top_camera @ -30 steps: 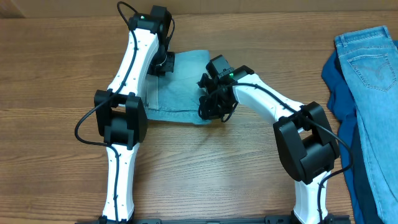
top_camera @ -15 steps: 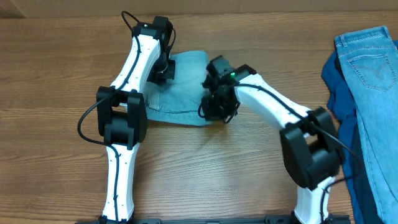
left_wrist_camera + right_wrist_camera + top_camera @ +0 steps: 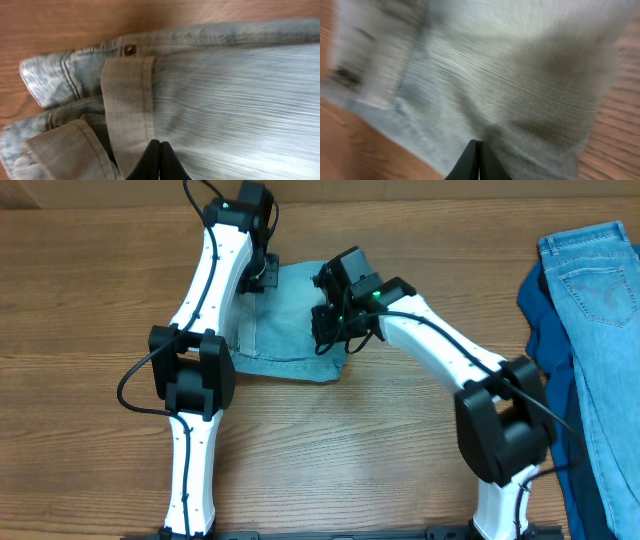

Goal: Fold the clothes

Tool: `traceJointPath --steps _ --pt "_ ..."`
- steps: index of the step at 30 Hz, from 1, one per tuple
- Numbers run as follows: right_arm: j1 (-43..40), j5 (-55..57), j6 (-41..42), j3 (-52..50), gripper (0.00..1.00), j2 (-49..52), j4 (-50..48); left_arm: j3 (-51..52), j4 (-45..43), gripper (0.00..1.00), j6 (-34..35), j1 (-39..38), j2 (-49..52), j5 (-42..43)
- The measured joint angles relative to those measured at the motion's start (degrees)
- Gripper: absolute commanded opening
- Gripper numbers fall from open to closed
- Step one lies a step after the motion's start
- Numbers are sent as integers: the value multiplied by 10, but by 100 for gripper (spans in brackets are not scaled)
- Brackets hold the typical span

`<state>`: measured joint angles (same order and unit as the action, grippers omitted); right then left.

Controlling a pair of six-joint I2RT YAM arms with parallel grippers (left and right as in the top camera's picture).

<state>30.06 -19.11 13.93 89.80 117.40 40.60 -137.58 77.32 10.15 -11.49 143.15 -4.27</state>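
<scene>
My right gripper [image 3: 478, 152] has slid farther up the shorts [image 3: 290, 330] | left gripper [image 3: 160, 151] at waistband | both jaws closed | fold underway

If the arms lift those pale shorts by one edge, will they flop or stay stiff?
Probably floppy: the pale shorts lie folded flat, with their hem turned up. Likely not slippery: the weave looks coarse.

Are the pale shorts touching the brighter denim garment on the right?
Apart. The overhead view shows a wide stretch of bare table between the pale shorts and the brighter denim garment.
</scene>
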Motion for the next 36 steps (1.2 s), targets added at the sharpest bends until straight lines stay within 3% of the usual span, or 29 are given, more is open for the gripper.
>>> traceJointPath --steps 12,17,22,29,36 --pt "28 3 0 1 4 71 4 182 -113 4 2 34 -39 -7" --pt "28 2 -1 23 4 72 38 155 -66 4 2 43 -40 2" --pt "26 2 -28 146 4 72 129 43 -3 4 3 43 -69 10" --pt "26 71 -37 191 4 72 52 14 45 4 17 41 -141 11" --pt "9 146 -37 191 4 116 -35 152 -40 4 21 44 -108 5"
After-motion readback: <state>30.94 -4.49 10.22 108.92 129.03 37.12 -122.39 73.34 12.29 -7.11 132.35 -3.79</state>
